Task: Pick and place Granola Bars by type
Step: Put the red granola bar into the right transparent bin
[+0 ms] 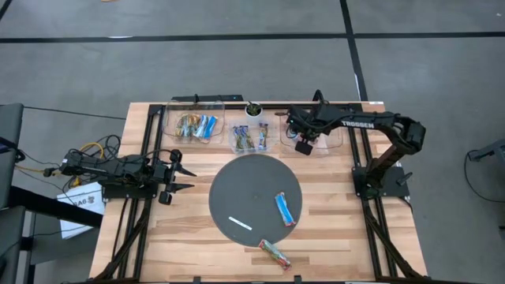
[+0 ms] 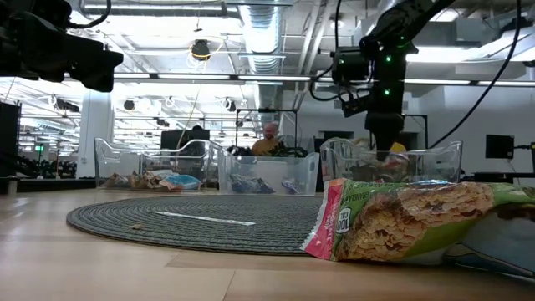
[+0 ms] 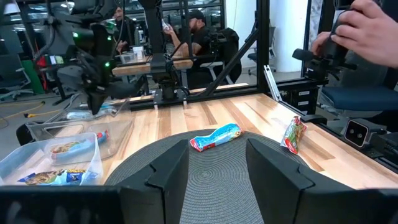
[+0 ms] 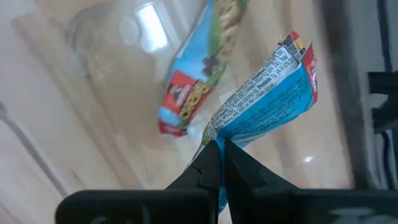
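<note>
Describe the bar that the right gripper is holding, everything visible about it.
The bar is a flat oblong in a shiny, crinkled wrapper, bright blue with a red crimped end and a white panel of fine print. The right gripper is shut on one end, so the bar hangs free above the right bin, touching only the fingers. Another bar, blue and green with a red patch, already lies on the bin's clear floor below it.

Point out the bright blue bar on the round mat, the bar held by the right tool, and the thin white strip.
Bright blue bar on mat (image 1: 286, 208), high view, middle of wrapper.
Held blue bar (image 4: 267, 102), right wrist view, printed back of wrapper.
White strip (image 1: 240, 223), high view, its midpoint.
</note>
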You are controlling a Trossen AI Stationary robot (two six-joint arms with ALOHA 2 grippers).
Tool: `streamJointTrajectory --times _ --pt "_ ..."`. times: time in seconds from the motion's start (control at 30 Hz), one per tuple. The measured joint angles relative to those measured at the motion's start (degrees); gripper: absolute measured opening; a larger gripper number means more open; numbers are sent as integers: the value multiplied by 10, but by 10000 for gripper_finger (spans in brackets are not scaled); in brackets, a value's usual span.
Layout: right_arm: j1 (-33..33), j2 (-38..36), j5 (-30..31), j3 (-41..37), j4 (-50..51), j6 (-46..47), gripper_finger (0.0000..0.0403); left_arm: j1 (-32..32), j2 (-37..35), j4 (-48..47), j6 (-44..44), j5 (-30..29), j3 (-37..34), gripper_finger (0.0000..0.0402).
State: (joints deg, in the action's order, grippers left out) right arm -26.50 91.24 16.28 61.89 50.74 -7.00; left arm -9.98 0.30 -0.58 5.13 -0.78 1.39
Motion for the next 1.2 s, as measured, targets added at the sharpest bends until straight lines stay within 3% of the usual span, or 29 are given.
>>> streamJointTrajectory --times 0.37,0.8,1.2 --pt "-6 0 -27 -38 -66 -27 2 0 0 0 0 0 0 154" --pt "-6 0 -10 -45 -76 -25 114 0 0 0 0 0 0 154" --pt "28 -27 -11 -45 -96 30 132 0 0 0 0 0 0 154"
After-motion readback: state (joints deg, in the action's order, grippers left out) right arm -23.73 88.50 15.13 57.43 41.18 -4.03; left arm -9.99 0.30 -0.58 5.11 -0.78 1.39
